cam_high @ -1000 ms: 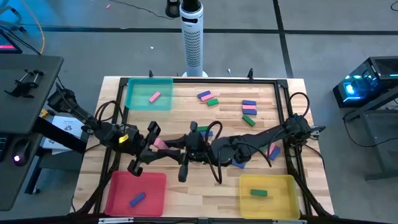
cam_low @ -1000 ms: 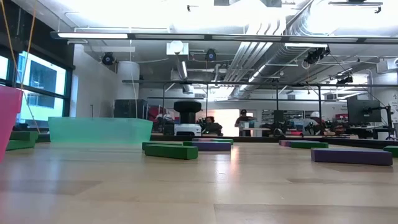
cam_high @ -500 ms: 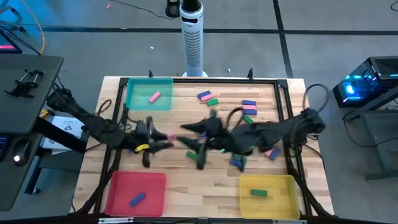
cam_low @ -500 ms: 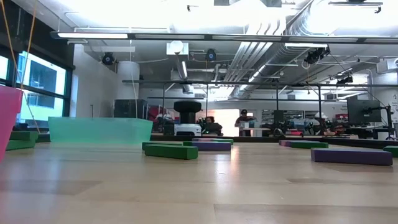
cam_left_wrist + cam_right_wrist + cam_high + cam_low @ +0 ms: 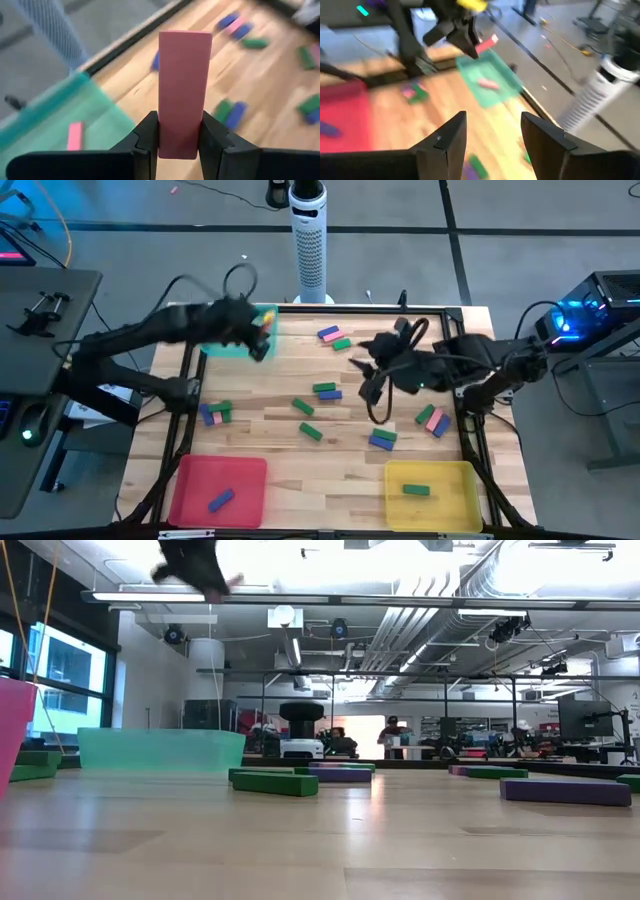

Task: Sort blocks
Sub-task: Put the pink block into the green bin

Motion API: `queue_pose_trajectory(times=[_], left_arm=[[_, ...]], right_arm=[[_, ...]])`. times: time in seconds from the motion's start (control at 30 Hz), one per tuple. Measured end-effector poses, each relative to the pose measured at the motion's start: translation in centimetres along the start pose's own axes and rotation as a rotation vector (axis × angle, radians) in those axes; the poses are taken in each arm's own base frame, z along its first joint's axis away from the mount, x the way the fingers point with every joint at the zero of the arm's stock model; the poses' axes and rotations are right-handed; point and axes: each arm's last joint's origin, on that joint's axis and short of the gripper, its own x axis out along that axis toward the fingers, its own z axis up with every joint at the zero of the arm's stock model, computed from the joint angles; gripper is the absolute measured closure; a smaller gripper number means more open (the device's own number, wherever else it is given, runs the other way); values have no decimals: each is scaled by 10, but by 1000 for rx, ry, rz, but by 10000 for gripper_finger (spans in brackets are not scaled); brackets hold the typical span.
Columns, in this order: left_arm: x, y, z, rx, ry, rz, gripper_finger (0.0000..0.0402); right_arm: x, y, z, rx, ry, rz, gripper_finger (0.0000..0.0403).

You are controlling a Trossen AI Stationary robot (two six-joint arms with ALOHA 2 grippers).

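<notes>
Carrying a pink block [image 5: 184,92], your left gripper [image 5: 179,137] pinches it upright by its lower end, high over the rim of the teal tray [image 5: 222,340] at the table's far left corner. That tray already has one pink block [image 5: 75,136] lying in it, so this looks like the drop step. Watch the release: the grip is only on the block's bottom part, most of it stands free above the fingers, so from this height it may tumble, bounce off the tray wall or land on the wood outside. You're near the tray's inner edge in the high view, not its middle, which makes a miss more likely. Your right gripper [image 5: 372,388] hangs over the table's middle with fingers spread and nothing between them; it's above the loose blocks, with a green block [image 5: 324,389] just beside it, so a fast descent could knock pieces around or pinch two at once. Blue and green blocks [image 5: 215,413] sit bunched by the left edge, touching, hard to single out later. The red tray [image 5: 190,480] and yellow tray [image 5: 445,480] each hold one block; colour mix-ups there are your other risk.
</notes>
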Motion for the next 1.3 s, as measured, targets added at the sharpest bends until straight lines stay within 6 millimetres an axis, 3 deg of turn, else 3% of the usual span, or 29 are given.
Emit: queue_pose_trajectory(times=[0.13,0.27,0.4,0.6,0.8,1.1,1.3], left_arm=[[59,41,9,-15,247,99,331],[107,80,5,-34,474,175,331],[139,106,-1,-53,594,208,331],[176,128,-15,-88,744,217,331],[203,150,-31,-69,871,313,331],[213,178,-42,-4,947,337,330],[216,185,-45,34,970,310,284]], right_arm=[[6,-16,-9,-91,130,-28,234],[9,-31,-18,-145,266,-29,234],[3,-43,-25,-207,344,-53,234],[-13,-57,-25,-221,334,-49,234],[-22,-65,-24,-153,296,-72,234],[-20,-62,-15,-43,199,-82,234],[-19,-59,-8,16,138,-62,234]])
